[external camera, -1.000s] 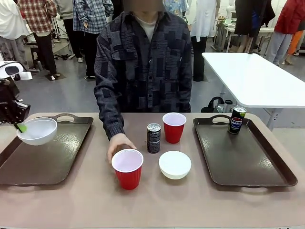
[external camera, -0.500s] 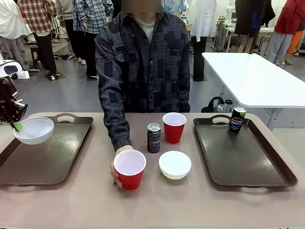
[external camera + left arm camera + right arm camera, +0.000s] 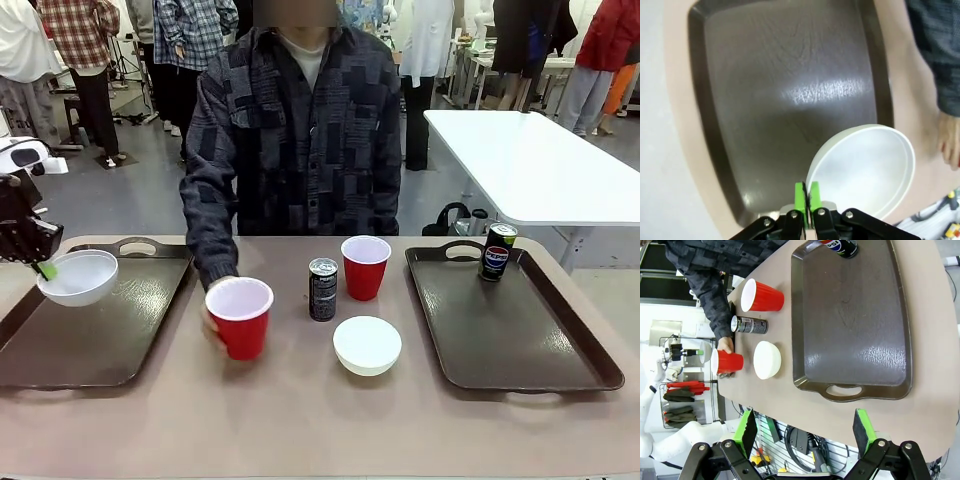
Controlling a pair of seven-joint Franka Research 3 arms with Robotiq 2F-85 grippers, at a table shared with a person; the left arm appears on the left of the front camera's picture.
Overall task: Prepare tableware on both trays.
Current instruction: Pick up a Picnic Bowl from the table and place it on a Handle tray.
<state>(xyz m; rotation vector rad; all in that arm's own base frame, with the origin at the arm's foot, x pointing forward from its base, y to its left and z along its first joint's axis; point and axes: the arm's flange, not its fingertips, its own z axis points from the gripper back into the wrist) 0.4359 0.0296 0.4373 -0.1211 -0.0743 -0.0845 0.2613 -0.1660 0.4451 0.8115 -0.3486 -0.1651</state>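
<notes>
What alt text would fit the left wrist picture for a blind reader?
The left gripper, black with green pads, pinches the rim of a small round white bowl over a large dark brown plastic tray; a person's hand shows at the right edge.

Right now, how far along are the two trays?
Done: Pepsi can on the right tray. In hand: left gripper pinches a white bowl over the left tray; a person's hand holds a red cup. Left: black can, other red cup, other bowl.
</notes>
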